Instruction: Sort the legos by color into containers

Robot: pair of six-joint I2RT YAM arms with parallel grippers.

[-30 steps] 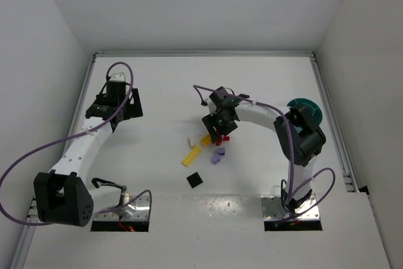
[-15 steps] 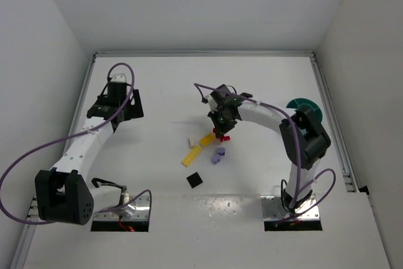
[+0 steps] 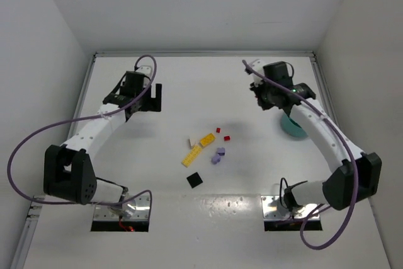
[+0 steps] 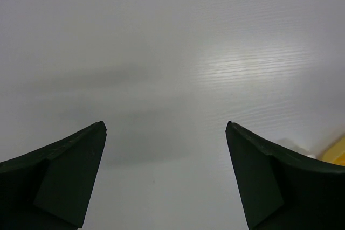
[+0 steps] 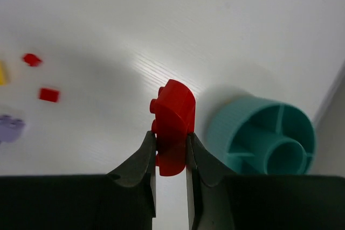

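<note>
My right gripper point(image 5: 171, 139) is shut on a red lego point(image 5: 173, 122) with a rounded top, held above the table just left of the teal container point(image 5: 269, 138). From above, that gripper point(image 3: 262, 97) hangs at the back right, and the arm covers part of the container point(image 3: 293, 128). Loose legos lie mid-table: two small red ones point(image 3: 218, 130) point(image 3: 227, 137), two pale purple ones point(image 3: 218, 155), a small yellow brick point(image 3: 207, 138), a long yellow plate point(image 3: 192, 155), a white one point(image 3: 191, 141) and a black square point(image 3: 195, 180). My left gripper point(image 3: 155, 97) point(image 4: 165, 127) is open over bare table.
White walls enclose the table on the left, back and right. The container stands close to the right wall's rail point(image 3: 330, 118). A yellow sliver point(image 4: 337, 154) shows at the right edge of the left wrist view.
My right gripper closed on a red lego at the pile and carried it up and back to the right, beside the container. The left arm swung right, toward the table's middle.
</note>
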